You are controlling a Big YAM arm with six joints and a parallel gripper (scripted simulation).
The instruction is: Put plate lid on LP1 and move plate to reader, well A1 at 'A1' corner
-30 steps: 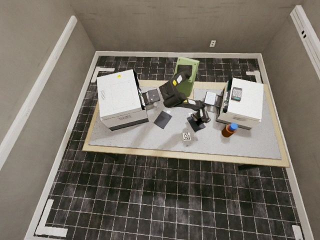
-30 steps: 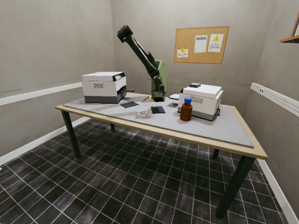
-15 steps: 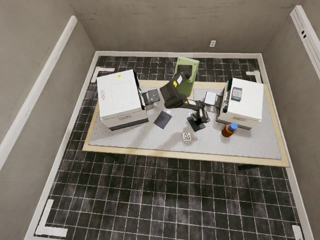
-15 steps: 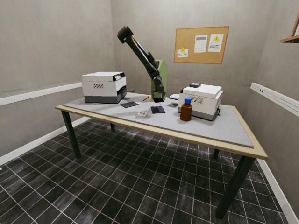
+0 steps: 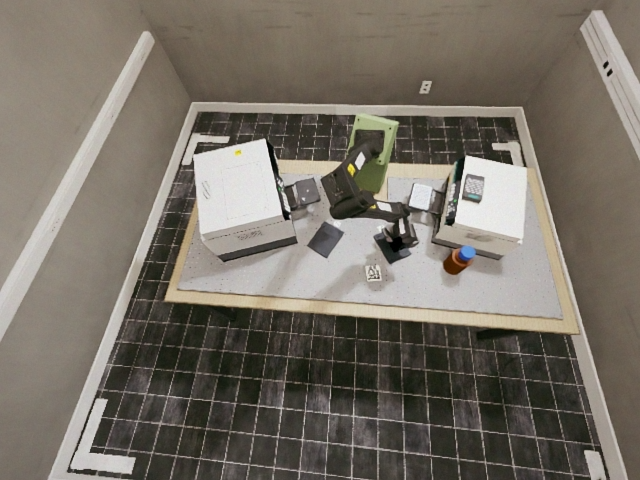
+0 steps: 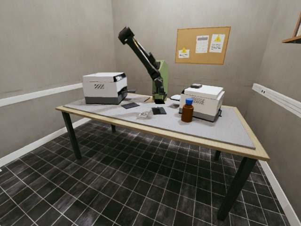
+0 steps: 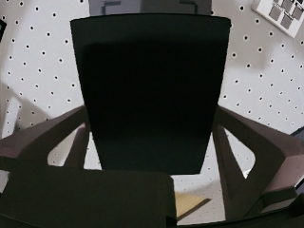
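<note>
My gripper (image 5: 395, 238) (image 6: 159, 101) (image 7: 151, 111) hangs low over a dark bench nest (image 5: 393, 252) (image 6: 158, 110) in the middle of the deck. In the wrist view it is shut on the long sides of a dark flat lid (image 7: 151, 89). The lid hides most of the nest, and only the nest's far end with corner locators (image 7: 148, 0) shows. I cannot read the nest's name. The white plate (image 5: 421, 196) (image 6: 175, 97) lies on the stage of the dispenser (image 5: 485, 206) at the right. The stage (image 5: 305, 193) of the reader (image 5: 240, 196) at the left holds nothing.
A second dark bench nest (image 5: 325, 239) (image 6: 130, 105) lies left of my gripper. A brown bottle with a blue cap (image 5: 458, 259) (image 6: 187, 109) stands in front of the dispenser. A small white block lies near the front. The arm's green base (image 5: 373, 149) stands behind.
</note>
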